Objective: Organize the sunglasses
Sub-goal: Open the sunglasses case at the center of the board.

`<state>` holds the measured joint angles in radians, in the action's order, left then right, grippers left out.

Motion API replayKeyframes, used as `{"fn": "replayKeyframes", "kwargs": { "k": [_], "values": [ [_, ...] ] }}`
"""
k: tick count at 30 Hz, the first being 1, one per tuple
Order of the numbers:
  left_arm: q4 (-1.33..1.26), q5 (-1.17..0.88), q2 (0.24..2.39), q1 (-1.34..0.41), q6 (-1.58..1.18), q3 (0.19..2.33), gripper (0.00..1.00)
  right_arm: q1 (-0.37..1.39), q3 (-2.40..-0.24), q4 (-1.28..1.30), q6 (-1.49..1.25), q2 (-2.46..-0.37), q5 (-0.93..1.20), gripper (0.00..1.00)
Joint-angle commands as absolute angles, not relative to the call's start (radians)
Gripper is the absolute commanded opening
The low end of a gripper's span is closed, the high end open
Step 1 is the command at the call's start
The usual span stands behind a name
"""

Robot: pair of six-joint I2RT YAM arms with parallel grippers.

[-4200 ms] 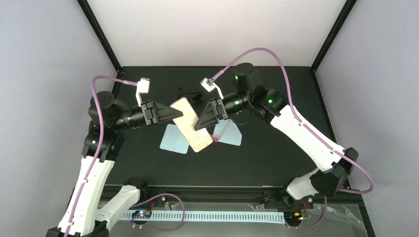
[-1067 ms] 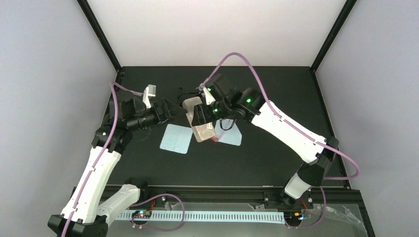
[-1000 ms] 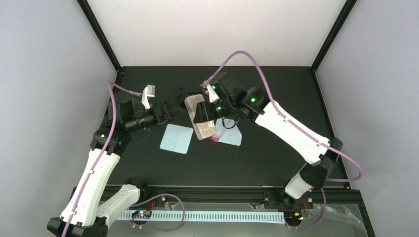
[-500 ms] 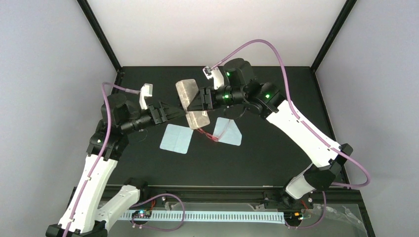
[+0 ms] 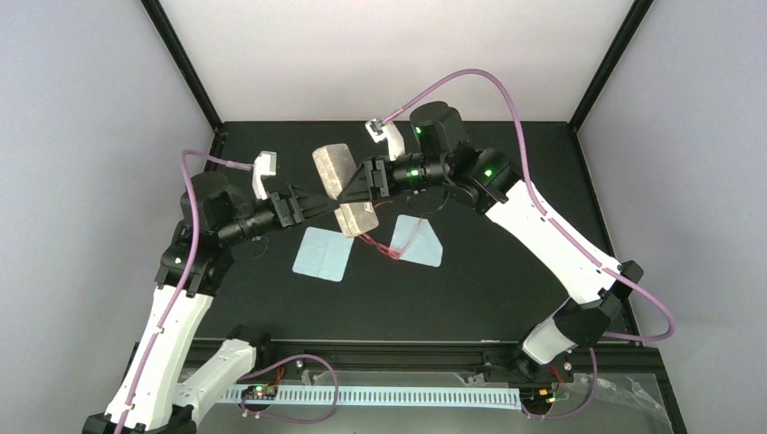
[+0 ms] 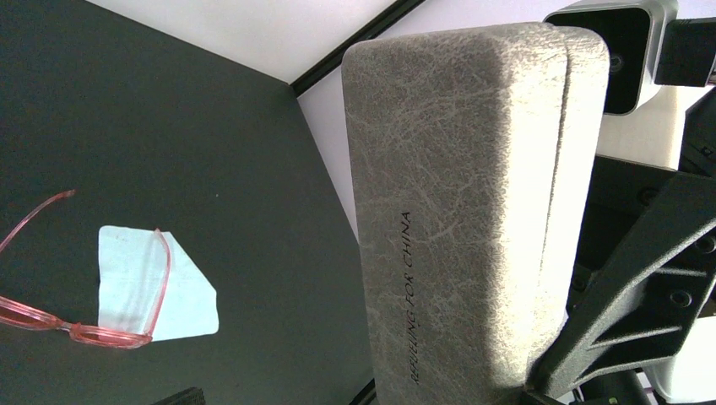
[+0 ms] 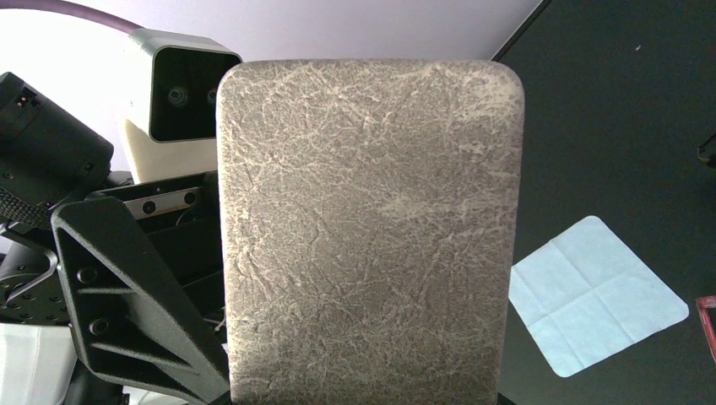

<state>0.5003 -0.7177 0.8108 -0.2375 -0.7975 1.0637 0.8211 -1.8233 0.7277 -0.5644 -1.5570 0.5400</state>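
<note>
Under the raised grey case (image 5: 341, 185), sunglasses (image 5: 380, 247) lie slantwise, nearer the right gripper (image 5: 361, 187). It and the left gripper (image 5: 333, 207) both clamp the case.

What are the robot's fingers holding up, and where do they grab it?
The grey glasses case, lifted in the air. The left arm's fingers and the right arm's fingers pinch it around its middle, from opposite sides.

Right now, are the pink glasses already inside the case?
No, the glasses lie on the table, one arm across the blue cloth, apart from the raised case.
</note>
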Motion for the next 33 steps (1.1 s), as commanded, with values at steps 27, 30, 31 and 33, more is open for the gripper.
{"fn": "replayKeyframes", "kwargs": {
  "k": [27, 30, 31, 33],
  "values": [
    [0.539, -0.667, 0.828, -0.244, -0.700, 1.060, 0.96, 0.828, -1.850, 0.653, -0.626, -1.572, 0.624, 0.24],
    [0.544, -0.657, 0.831, -0.243, -0.696, 1.044, 0.96, 0.828, -1.846, 0.661, -0.623, -1.569, 0.622, 0.24],
    [0.547, -0.655, 0.834, -0.244, -0.692, 1.043, 0.96, 0.828, -1.843, 0.662, -0.623, -1.567, 0.619, 0.23],
    [0.567, -0.639, 0.841, -0.244, -0.682, 1.043, 0.95, 0.828, -1.843, 0.662, -0.621, -1.565, 0.617, 0.23]
  ]
}}
